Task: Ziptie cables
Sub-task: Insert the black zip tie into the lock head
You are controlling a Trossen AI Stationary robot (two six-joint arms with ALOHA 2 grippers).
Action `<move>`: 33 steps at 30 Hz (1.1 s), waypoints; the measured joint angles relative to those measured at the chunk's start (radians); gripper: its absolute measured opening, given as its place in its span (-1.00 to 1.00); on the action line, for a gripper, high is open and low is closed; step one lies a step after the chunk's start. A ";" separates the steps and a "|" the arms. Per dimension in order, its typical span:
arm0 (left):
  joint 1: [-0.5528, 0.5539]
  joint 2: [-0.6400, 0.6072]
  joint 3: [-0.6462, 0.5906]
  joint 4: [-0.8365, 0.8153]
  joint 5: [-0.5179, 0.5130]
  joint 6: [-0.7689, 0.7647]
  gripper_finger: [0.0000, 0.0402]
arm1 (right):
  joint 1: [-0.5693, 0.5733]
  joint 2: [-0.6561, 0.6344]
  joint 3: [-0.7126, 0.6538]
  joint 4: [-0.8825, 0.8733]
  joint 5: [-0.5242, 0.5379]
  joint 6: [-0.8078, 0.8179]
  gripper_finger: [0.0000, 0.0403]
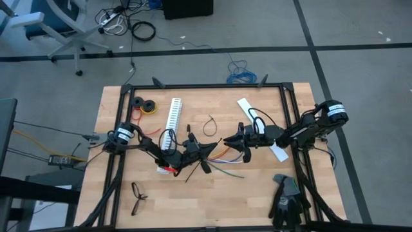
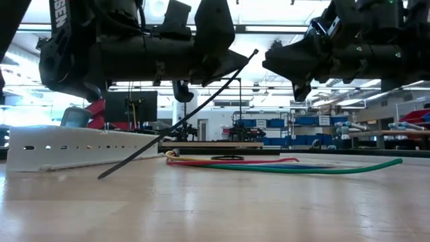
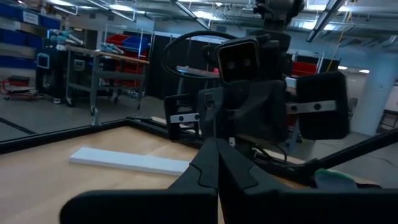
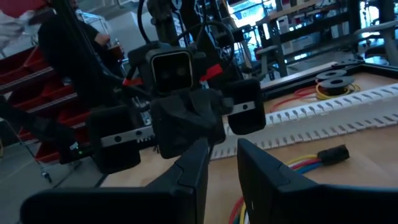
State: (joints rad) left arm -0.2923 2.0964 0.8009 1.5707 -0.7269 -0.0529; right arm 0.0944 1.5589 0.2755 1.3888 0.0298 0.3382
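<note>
The cables (image 1: 222,158) lie loose on the table between both grippers, a flat run of red, green and yellow in the low view (image 2: 269,164). My left gripper (image 1: 207,149) hovers above them, shut on a black ziptie (image 2: 176,125). My right gripper (image 1: 229,141) faces it from the right, open, its fingers (image 4: 193,168) apart and touching nothing. A second ziptie (image 1: 210,125), bent into a loop, lies on the table behind the grippers. My left gripper pinches the black ziptie between its shut fingers (image 3: 217,163), near the strip's upper end (image 2: 225,72). The ziptie slants down and toward the table's left. Its lower tip (image 2: 102,176) rests on the table, and a short upper end (image 2: 254,52) sticks out past the fingers.
A white slotted strip (image 1: 172,122) lies left of the cables and a flat white strip (image 1: 261,125) lies under my right arm. Tape rolls (image 1: 145,104) sit at the far left, eyeglasses (image 1: 137,196) at the near left, a black glove (image 1: 286,200) at the near right.
</note>
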 joint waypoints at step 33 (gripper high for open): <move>0.038 0.000 0.002 -0.013 0.051 -0.032 -1.00 | -0.098 0.000 0.066 -0.060 -0.139 -0.032 -0.97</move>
State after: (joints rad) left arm -0.2543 2.0964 0.8028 1.5579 -0.6754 -0.0853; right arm -0.0036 1.5589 0.3416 1.3284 -0.1094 0.3067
